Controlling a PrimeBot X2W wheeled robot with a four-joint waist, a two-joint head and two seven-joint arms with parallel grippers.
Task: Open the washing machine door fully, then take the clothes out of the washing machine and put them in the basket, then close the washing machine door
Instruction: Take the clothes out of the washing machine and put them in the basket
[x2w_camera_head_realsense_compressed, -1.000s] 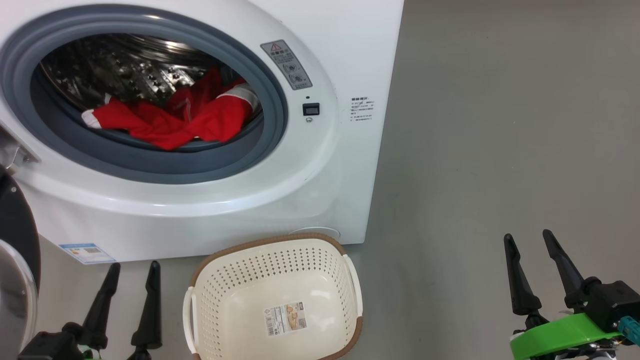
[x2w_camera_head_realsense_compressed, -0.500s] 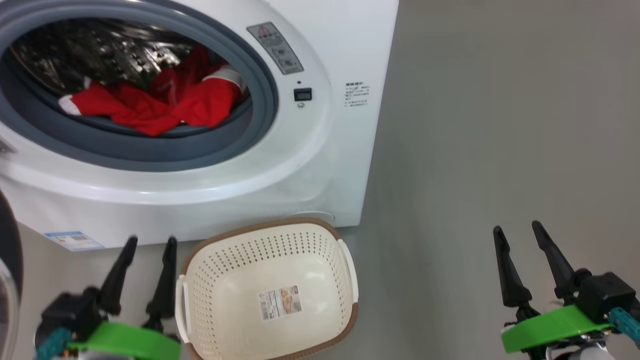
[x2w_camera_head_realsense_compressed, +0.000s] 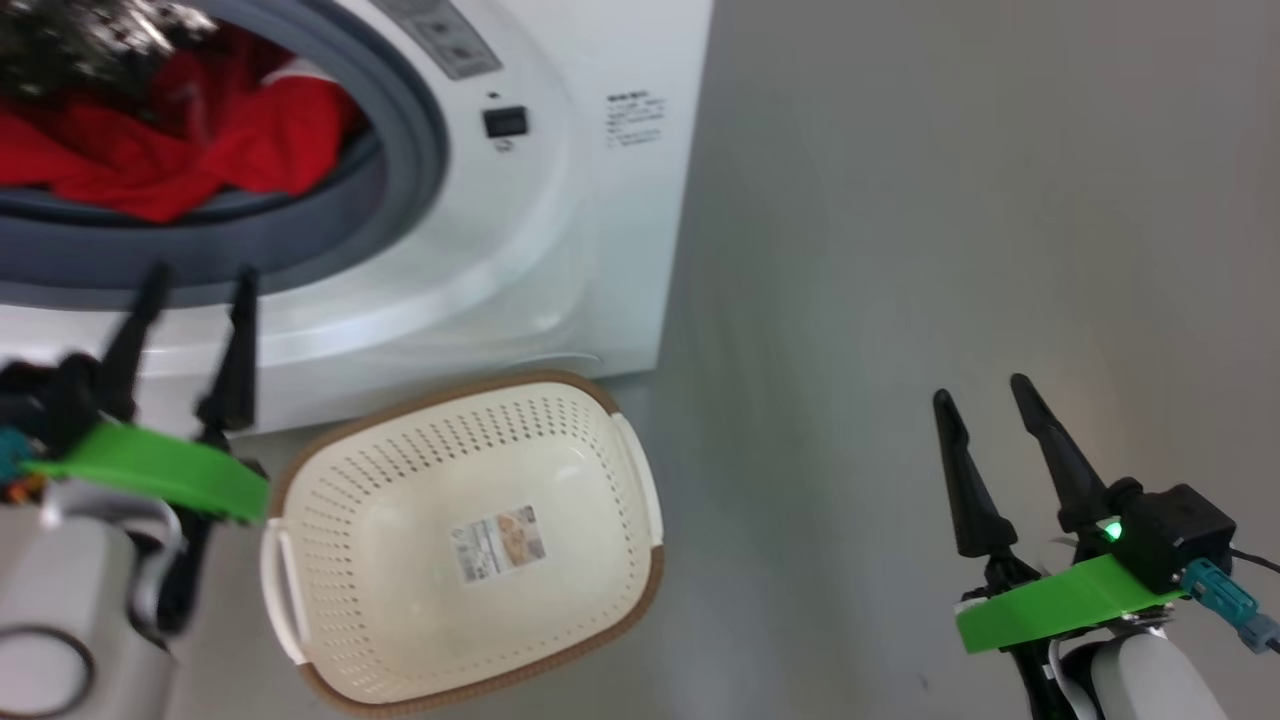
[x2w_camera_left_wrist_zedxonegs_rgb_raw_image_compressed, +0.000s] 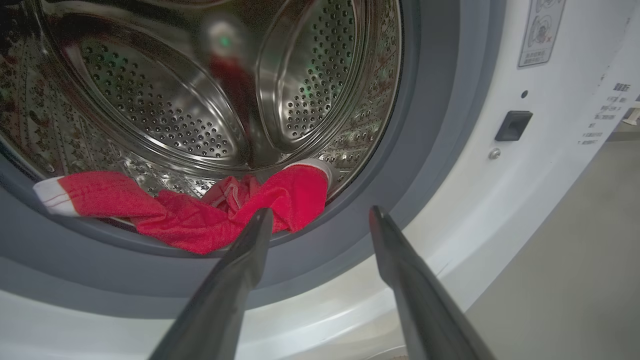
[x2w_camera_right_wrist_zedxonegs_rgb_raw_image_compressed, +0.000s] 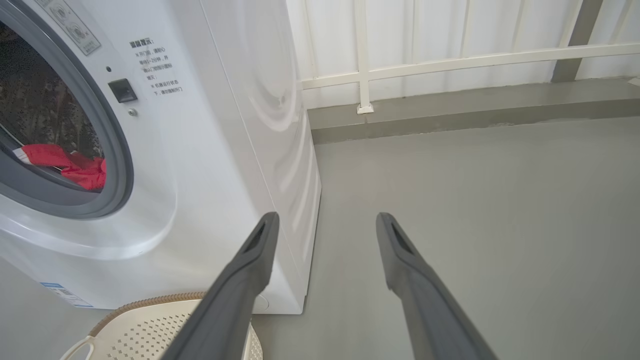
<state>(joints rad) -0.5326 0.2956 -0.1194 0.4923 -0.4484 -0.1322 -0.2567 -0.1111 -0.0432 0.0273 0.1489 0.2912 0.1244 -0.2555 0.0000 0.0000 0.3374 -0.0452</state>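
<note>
Left hand (x2w_camera_left_wrist_zedxonegs_rgb_raw_image_compressed: 320, 212) spread, facing clothes (x2w_camera_left_wrist_zedxonegs_rgb_raw_image_compressed: 190, 225); right hand (x2w_camera_right_wrist_zedxonegs_rgb_raw_image_compressed: 326, 217) spread

A smooth grey floor (x2w_camera_head_realsense_compressed: 900, 250) is seen, and the white washing machine (x2w_camera_head_realsense_compressed: 570, 260) is stood on it. The cream basket (x2w_camera_head_realsense_compressed: 340, 500) is set on the floor just before the machine's front, turned askew to it, with a label (x2w_camera_head_realsense_compressed: 497, 543) stuck on its bottom.

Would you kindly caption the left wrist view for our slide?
Open left gripper faces red clothes lying in the washing machine drum.
</note>
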